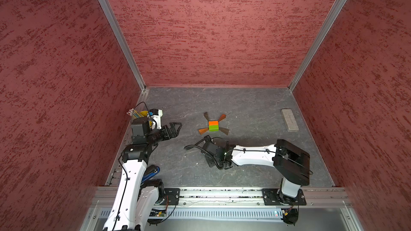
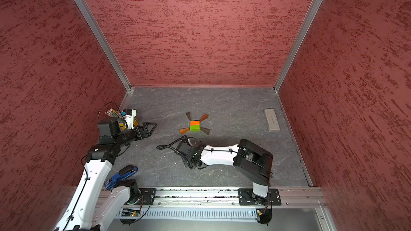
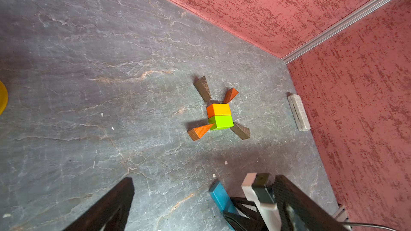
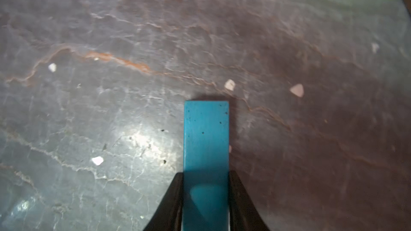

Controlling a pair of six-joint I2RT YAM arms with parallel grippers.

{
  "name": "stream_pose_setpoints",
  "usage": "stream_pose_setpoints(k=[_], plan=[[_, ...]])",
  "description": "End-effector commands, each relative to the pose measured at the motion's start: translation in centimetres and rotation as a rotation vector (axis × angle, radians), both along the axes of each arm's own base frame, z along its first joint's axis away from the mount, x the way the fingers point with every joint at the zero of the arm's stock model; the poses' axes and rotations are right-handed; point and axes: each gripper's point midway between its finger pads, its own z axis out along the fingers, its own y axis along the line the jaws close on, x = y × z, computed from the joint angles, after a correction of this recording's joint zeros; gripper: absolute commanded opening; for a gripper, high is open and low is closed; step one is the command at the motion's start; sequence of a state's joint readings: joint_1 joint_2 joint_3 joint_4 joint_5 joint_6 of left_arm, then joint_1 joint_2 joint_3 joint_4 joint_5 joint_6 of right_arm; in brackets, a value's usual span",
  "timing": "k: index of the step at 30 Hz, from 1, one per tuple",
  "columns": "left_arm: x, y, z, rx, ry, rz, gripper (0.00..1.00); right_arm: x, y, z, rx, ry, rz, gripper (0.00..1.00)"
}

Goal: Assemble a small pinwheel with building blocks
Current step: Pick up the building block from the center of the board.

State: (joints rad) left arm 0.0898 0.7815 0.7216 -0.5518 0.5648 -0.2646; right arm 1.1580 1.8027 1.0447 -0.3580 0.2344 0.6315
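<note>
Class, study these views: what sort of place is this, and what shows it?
Probably a robot test cell, not a home: a left arm and right arm bolted to a metal rail, red walls boxing in a grey tabletop, and a block pinwheel laid out.

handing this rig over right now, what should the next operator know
Left gripper: open, empty, beside the pencil cup.
Right gripper: shut on the blue bar, low over the table, just short of the hub.
Done: orange-and-green hub laid, with four wedges fanning from its corners.
To do: set the blue bar against the hub as the stem.
</note>
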Motion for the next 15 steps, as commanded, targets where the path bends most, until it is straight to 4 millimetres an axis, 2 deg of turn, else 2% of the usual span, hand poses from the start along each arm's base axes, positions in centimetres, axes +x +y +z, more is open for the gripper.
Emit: stream_pose_setpoints(k=[1, 4, 8, 15], plan=[[-0.2, -1.2, 0.1, -0.079, 0.015, -0.035, 1.0, 0.4, -1.6, 1.1, 0.04, 0.015, -0.229, 0.18], [-0.8, -2.0, -0.9, -0.145, 0.084, -0.051, 1.0, 1.1, -2.5, 1.5, 0.044, 0.036, -0.324, 0.18], [-1.7, -2.7, -2.2, -0.215, 0.205, -0.042, 1.0, 2.5, -2.5, 2.4, 0.086, 0.065, -0.377, 0.18], [-2.2, -3.6, -2.0, -0.237, 0.207, -0.084, 1.0, 5.3, -2.1, 2.9, 0.074, 0.068, -0.399, 0.17]])
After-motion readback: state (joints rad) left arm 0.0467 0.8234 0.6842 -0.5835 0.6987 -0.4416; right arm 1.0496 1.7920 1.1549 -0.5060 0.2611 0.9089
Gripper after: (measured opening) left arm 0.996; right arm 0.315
